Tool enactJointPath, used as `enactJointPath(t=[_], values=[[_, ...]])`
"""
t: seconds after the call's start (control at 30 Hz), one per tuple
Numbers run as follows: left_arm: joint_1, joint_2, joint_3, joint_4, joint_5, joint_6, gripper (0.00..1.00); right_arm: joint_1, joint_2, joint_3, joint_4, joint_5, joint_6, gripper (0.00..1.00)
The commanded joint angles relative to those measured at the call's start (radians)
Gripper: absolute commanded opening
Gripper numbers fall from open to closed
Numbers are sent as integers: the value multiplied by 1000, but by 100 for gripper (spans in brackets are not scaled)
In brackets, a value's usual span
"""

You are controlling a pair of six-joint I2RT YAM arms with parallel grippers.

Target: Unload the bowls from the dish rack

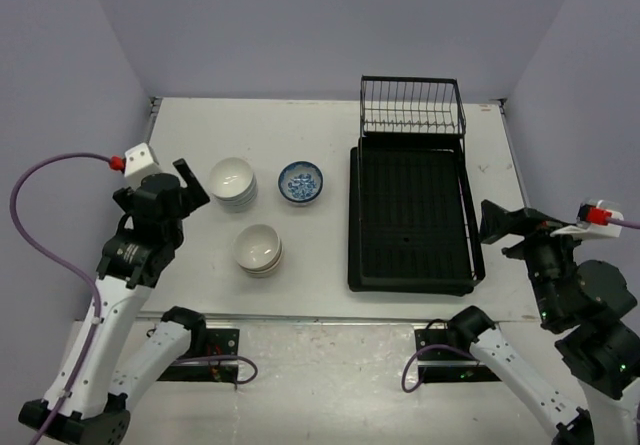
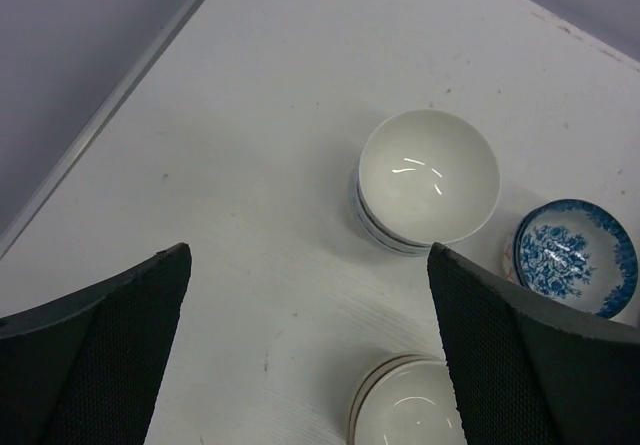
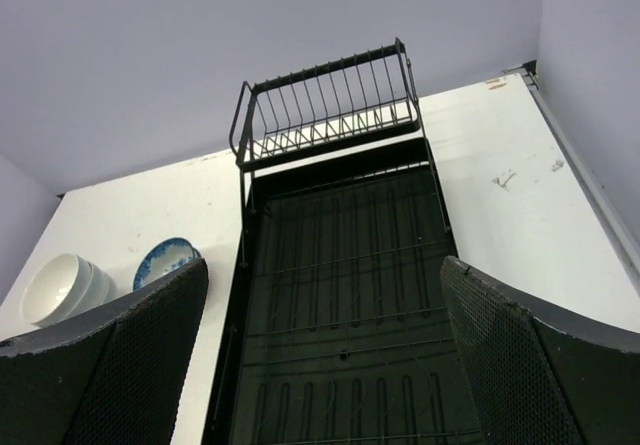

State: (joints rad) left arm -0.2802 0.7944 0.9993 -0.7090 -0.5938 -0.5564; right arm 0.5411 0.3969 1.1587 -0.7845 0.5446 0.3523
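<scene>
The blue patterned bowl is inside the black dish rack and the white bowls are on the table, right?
No. The top view shows the blue patterned bowl on the table too, left of the dish rack, beside the white bowls.

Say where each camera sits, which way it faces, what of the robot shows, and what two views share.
Top external: above and behind the bases, looking down on the table; left arm and right arm show.
Left wrist: looks down at the white bowls; the left fingers fill the bottom corners.
Right wrist: looks along the dish rack toward the back wall; the right fingers show below.
Shared: both wrist views catch the blue-patterned bowl.
</scene>
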Motion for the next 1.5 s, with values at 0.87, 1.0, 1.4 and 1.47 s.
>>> enactJointPath(t=[0.87,1.0,1.4,1.47], values=[[13,-282,-203,94,-49,101,100,0,-6,-214,185,26,-33,99],[13,-288,-209,98,-43,102,100,-1,10,-212,186,20,-29,99],[26,-322,-301,166,-20,128,100,0,19,-229,209,25,-42,99],[27,-340,-307,171,-34,128,100,0,26,-231,205,28,-38,99]])
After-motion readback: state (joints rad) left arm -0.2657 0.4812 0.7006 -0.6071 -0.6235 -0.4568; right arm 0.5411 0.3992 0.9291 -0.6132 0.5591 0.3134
